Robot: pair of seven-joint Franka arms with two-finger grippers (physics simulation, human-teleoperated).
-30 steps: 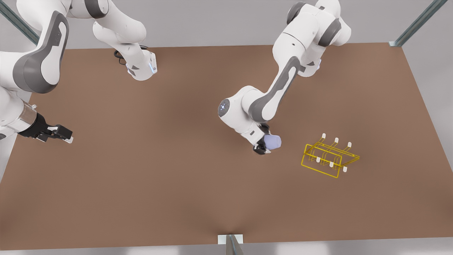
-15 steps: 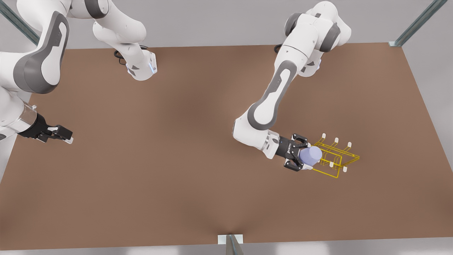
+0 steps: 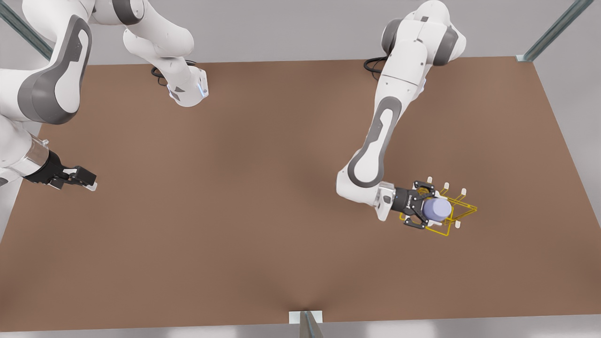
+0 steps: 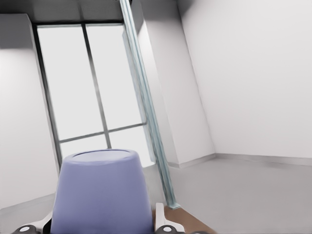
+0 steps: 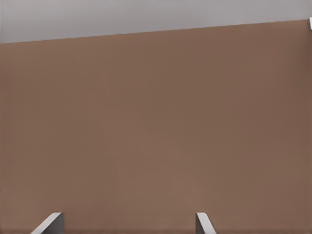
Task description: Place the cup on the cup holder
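Note:
My left gripper is at the front view's right, shut on the lavender-blue cup. It holds the cup over the yellow wire cup holder, among its white-capped prongs. Whether the cup touches a prong I cannot tell. In the left wrist view the cup sits between the fingers of the left gripper, its narrower end pointing up. My right gripper waits open near the table's edge at the front view's left. The right wrist view has that gripper with bare table between its fingers.
The brown table spreads between the two arms. Both arm bases stand at its far edge. A small metal bracket sits at the middle of the near edge, and slanted metal posts rise at the far corners.
The left arm has swung toward the front view's right and carried the cup from the table's middle to over the yellow rack. The right arm has stayed still.

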